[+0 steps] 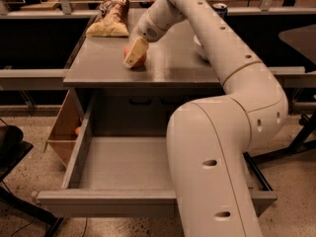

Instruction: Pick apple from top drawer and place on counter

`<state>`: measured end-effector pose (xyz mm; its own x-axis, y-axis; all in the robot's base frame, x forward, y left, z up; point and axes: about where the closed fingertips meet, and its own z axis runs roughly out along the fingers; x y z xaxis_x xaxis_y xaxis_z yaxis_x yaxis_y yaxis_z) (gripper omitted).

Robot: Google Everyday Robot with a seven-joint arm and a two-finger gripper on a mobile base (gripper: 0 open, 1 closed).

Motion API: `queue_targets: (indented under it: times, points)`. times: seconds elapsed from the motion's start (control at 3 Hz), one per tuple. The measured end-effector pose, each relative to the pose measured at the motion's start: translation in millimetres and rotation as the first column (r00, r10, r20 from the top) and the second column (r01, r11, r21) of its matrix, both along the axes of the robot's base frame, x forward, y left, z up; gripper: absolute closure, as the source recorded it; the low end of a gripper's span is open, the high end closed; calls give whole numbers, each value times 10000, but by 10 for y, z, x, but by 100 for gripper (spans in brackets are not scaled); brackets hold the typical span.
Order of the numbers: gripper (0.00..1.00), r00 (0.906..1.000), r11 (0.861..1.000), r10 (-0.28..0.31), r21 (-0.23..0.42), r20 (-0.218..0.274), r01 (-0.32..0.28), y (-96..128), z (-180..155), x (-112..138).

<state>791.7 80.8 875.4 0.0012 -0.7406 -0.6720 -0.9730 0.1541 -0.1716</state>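
The apple (140, 58), red-orange, sits on the grey counter (168, 68) near its left middle. My gripper (134, 54) is down at the apple, with one cream finger (134, 52) in front of it, hiding much of the fruit. The top drawer (123, 169) is pulled wide open below the counter, and its grey bottom shows nothing on it. My large white arm covers the drawer's right side.
A chip bag (109, 19) lies at the counter's back left. A white bowl (200, 46) and a can (220, 9) are partly hidden behind my arm at the back right. A tan wooden box (64, 127) stands left of the drawer.
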Motion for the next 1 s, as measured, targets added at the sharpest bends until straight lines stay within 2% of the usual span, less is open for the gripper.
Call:
queue_targets:
  times: [0.33, 0.67, 1.0]
  points:
    - [0, 9980, 9996, 283, -55, 571, -281, -22, 417, -205]
    - [0, 9864, 9976, -416, 621, 1591, 321, -454, 1147, -658]
    - [0, 9491, 9761, -1695, 1779, 2656, 1246, -801, 1881, -1193]
